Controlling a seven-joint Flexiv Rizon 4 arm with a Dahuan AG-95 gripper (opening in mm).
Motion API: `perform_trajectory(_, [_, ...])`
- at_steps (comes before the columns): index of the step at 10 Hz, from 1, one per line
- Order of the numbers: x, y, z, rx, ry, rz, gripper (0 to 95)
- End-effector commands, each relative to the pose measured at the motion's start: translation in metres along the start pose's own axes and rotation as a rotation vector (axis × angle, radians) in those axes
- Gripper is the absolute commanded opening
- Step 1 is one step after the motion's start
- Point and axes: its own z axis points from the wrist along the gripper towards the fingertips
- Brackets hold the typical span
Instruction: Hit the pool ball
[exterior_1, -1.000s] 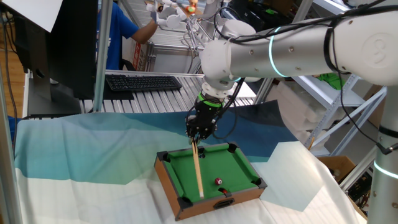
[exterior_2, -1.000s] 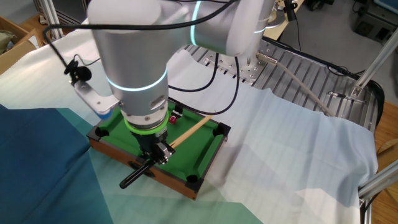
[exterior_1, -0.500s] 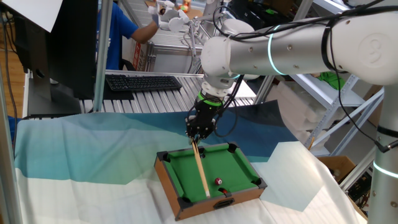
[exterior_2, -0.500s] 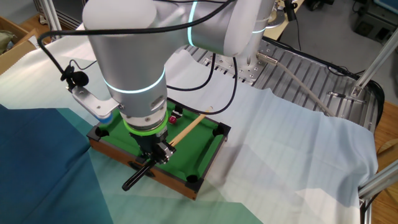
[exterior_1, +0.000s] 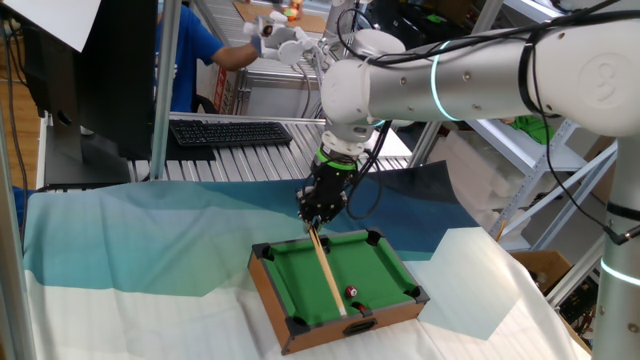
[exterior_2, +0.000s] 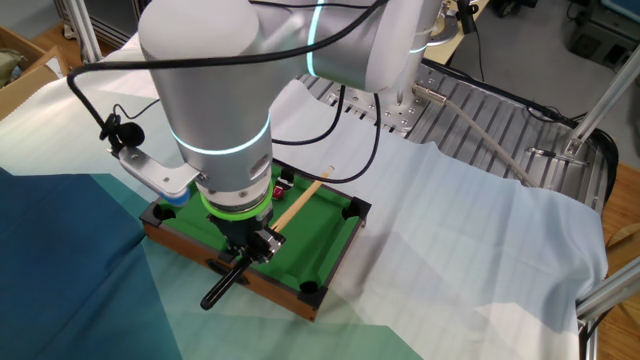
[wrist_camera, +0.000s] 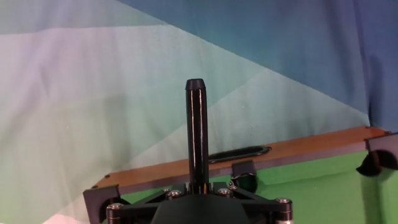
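Note:
The pool ball (exterior_1: 351, 291) is a tiny dark red ball on the green felt, near the front right of the mini pool table (exterior_1: 268, 280). It also shows in the other fixed view (exterior_2: 277, 190), next to the arm. My gripper (exterior_1: 319, 214) is shut on a wooden cue (exterior_1: 329, 272) above the table's far rim. The cue slants down across the felt and its tip lies close to the left of the ball. In the hand view the cue's black butt (wrist_camera: 197, 137) sticks out past my gripper (wrist_camera: 198, 186). The ball is out of that view.
The table (exterior_2: 332, 272) has a brown wooden rim with black pocket holes (wrist_camera: 374, 163) at the corners. It stands on a blue and white cloth (exterior_1: 130, 250). A keyboard (exterior_1: 230, 132) lies behind on a metal roller bench. A person (exterior_1: 200, 50) is at the back.
The cue's tip has swung across the felt towards the ball, to the right in the one fixed view. The ball has not visibly moved. My gripper has stayed shut on the cue.

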Motion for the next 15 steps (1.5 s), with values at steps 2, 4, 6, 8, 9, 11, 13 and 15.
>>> perform_trajectory(2, [0.000,0.000,0.000,0.007,0.001,-0.001,0.0])
perform_trajectory(4, [0.000,0.000,0.000,0.002,0.005,0.002,0.0])
perform_trajectory(6, [0.000,0.000,0.000,-0.012,0.002,-0.001,0.0])
perform_trajectory(8, [0.000,0.000,0.000,-0.014,-0.017,-0.001,0.0])
perform_trajectory(9, [0.000,0.000,0.000,-0.014,-0.020,-0.001,0.0])
perform_trajectory(11, [0.014,0.005,0.005,-0.016,-0.026,-0.006,0.0])
perform_trajectory(13, [0.016,0.006,0.007,-0.011,-0.025,-0.019,0.0])
perform_trajectory(15, [0.013,0.006,0.005,-0.018,-0.024,-0.019,0.0])
